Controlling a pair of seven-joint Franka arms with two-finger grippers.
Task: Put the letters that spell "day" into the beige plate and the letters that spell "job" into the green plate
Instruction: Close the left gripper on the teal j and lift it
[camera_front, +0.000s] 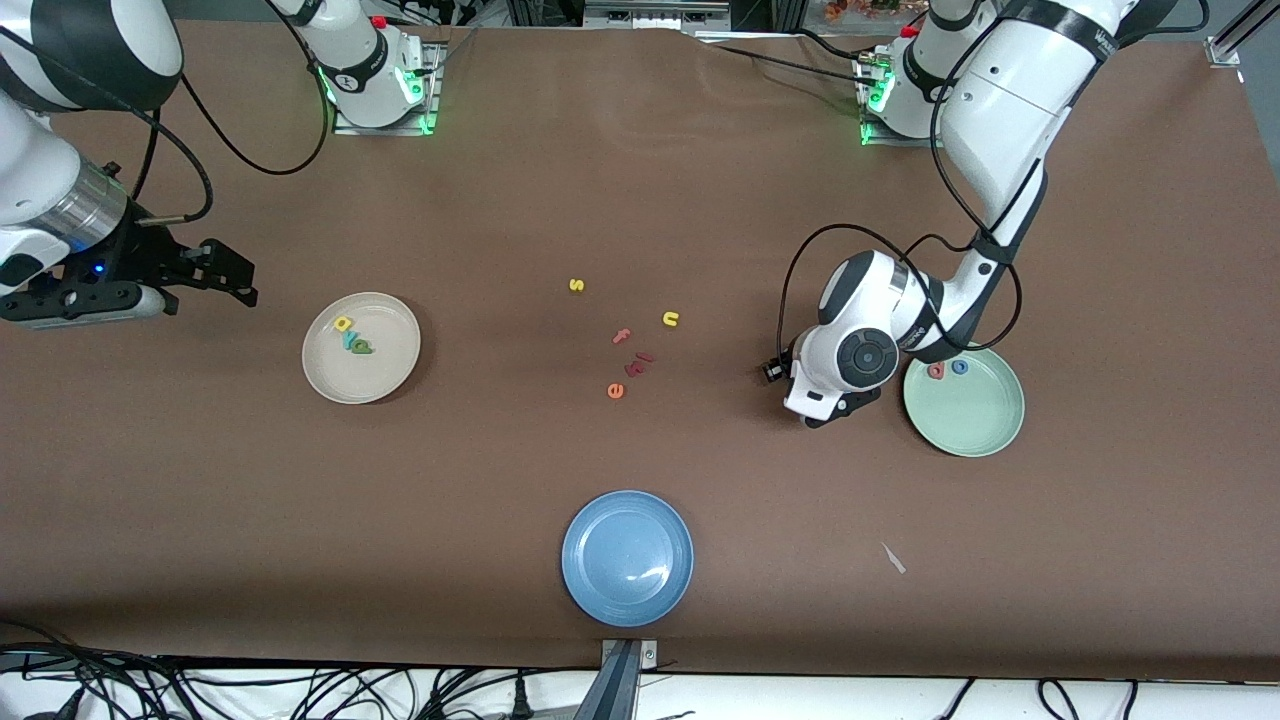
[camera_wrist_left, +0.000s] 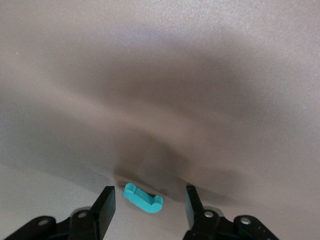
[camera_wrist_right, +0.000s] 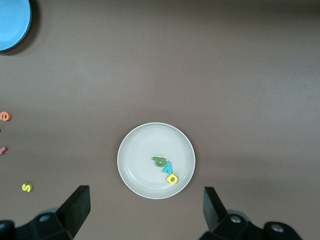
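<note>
Now, left hand (camera_wrist_left: 147, 207) low on the bench (camera_front: 640, 200) beside the green plate (camera_front: 975, 420).
Its fingers straddle the teal "j" (camera_wrist_left: 143, 198), seemingly not yet gripping; the right hand (camera_wrist_right: 145, 210) waits wide open above the beige plate (camera_wrist_right: 140, 175).

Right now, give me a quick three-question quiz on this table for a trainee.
1. True or false: the beige plate holds three letters.
2. The left tool straddles: A) the teal j lying on the table, B) a plate rim, C) nothing.
3. Count what lies in the green plate.

Key
1. True.
2. A.
3. Two: the b and the o.
</note>
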